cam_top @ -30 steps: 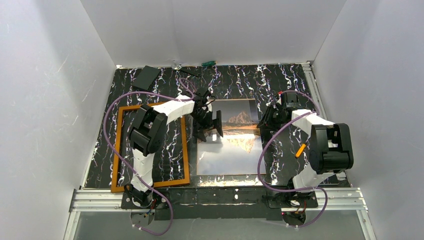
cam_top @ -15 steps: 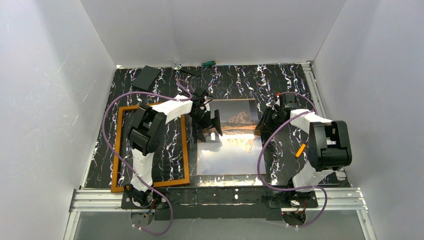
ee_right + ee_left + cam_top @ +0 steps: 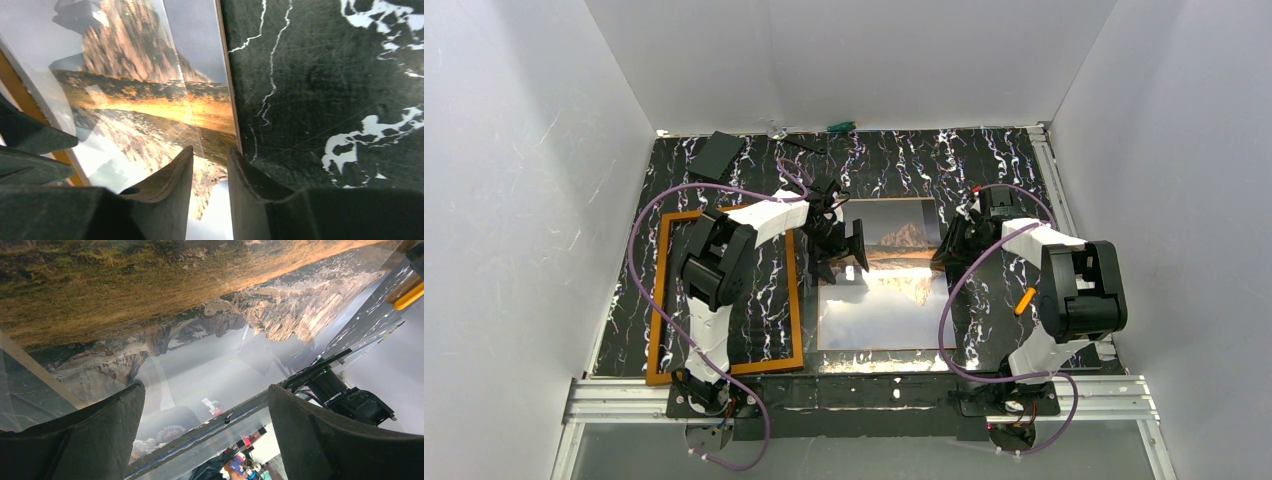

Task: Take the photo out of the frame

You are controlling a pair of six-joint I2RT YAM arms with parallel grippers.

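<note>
The photo (image 3: 884, 295), an orange-brown mountain mirrored in water, lies flat and face up mid-table, outside the frame. The frame (image 3: 660, 300), a thin orange-brown wooden border, lies empty on the table to its left, under my left arm. My left gripper (image 3: 842, 260) is wide open over the photo's left edge and holds nothing; its wrist view (image 3: 204, 390) shows the glossy print (image 3: 200, 315) beneath. My right gripper (image 3: 947, 245) is at the photo's right edge. Its fingers (image 3: 210, 148) stand a narrow gap apart over the print (image 3: 150, 100), with nothing between them.
The table is black marble-patterned (image 3: 984, 165) with white walls on three sides. A black box (image 3: 717, 155) sits at the back left and a green-handled tool (image 3: 842, 126) at the back wall. An aluminium rail (image 3: 864, 395) runs along the near edge. Purple cables loop beside both arms.
My right wrist has shifted slightly left and toward the back. The left arm, the photo and the frame have not visibly moved.
</note>
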